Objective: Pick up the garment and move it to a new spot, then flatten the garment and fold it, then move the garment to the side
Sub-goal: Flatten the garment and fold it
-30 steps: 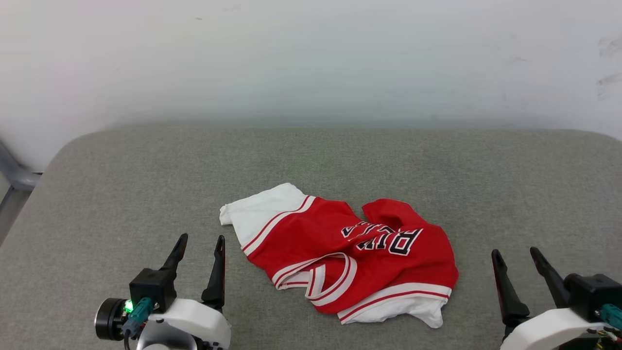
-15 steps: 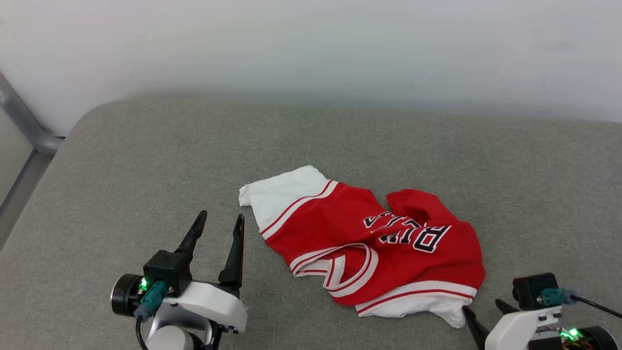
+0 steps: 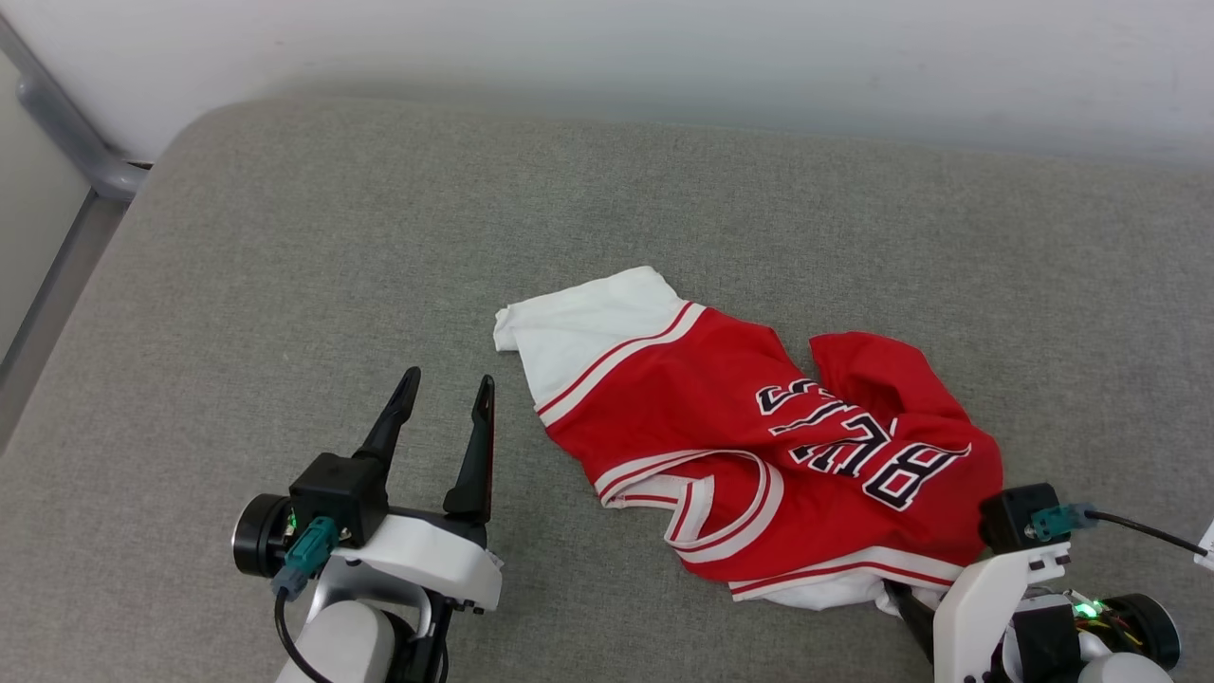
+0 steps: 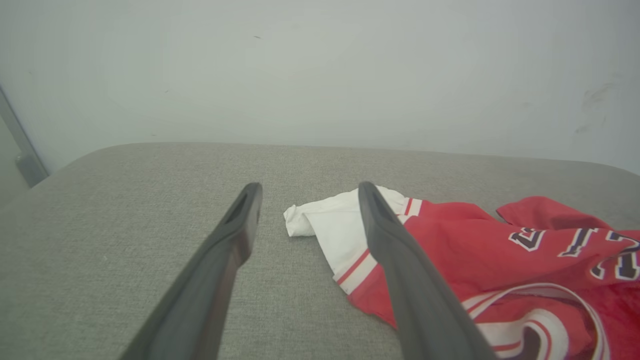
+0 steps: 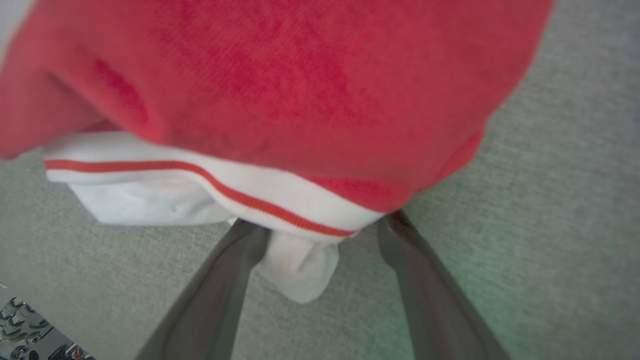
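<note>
The garment [image 3: 721, 408] lies crumpled on the grey cushion, red with white sleeves, striped trim and black lettering facing up. My left gripper [image 3: 446, 382] is open just left of the garment's far white sleeve [image 4: 340, 225], not touching it; the left wrist view shows its fingers [image 4: 235, 235] spread. My right gripper [image 5: 322, 225] is open at the garment's near right edge. Its fingertips reach under the striped hem, and a white sleeve corner [image 5: 300, 270] hangs between the fingers. In the head view one dark right finger [image 3: 909, 609] pokes in under that edge.
The grey cushion [image 3: 285, 237] has a rounded far left corner and open room left of and beyond the garment. A white wall [image 3: 664, 38] rises behind it. A grey metal rail [image 3: 66, 123] runs along the far left.
The head camera has tilted down and turned. My right gripper has swung in from the lower right to the garment's near white sleeve. The left gripper keeps its place beside the far sleeve.
</note>
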